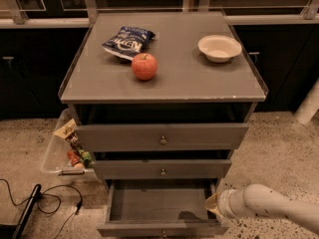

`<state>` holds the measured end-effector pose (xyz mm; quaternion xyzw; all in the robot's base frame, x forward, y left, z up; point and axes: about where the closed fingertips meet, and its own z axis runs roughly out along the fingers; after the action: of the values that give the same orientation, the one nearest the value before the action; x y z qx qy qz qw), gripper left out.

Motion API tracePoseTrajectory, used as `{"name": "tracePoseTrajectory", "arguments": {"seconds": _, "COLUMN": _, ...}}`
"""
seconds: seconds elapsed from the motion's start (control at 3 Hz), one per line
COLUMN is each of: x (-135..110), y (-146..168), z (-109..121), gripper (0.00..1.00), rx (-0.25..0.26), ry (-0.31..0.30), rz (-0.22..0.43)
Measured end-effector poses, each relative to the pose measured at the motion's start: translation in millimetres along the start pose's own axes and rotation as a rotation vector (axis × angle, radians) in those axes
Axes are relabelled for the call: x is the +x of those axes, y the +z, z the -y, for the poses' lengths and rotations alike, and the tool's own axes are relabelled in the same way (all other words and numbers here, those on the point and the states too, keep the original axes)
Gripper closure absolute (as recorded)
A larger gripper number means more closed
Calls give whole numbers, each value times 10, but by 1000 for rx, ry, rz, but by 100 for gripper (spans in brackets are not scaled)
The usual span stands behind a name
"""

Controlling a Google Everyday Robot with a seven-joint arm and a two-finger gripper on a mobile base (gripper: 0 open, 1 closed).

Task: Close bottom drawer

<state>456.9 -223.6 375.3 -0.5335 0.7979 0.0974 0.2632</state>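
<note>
The bottom drawer (pixel 159 203) of the grey cabinet is pulled out, and its shallow grey box is empty. Its slim front panel (pixel 159 229) runs along the lower edge of the view. My gripper (pixel 215 206) comes in from the lower right on a white arm (pixel 279 207). It sits at the drawer's right side wall, near the front corner. The two drawers above, the top one (pixel 162 136) and the middle one (pixel 162 168), are pushed in.
On the cabinet top (pixel 199 78) lie a red apple (pixel 144 66), a blue chip bag (pixel 128 41) and a white bowl (pixel 219 47). A clear bin with snacks (pixel 67 151) stands left of the cabinet. Black cables (pixel 45 203) lie on the speckled floor.
</note>
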Motion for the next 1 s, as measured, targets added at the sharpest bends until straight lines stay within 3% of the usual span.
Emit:
{"name": "tracePoseTrajectory", "arguments": {"seconds": 0.67, "x": 392, "y": 837, "z": -166, "gripper": 100, "rx": -96, "ry": 84, "rz": -20}}
{"name": "tracePoseTrajectory", "arguments": {"seconds": 1.0, "x": 557, "y": 1054, "z": -311, "gripper": 100, "rx": -133, "ry": 96, "rz": -27}}
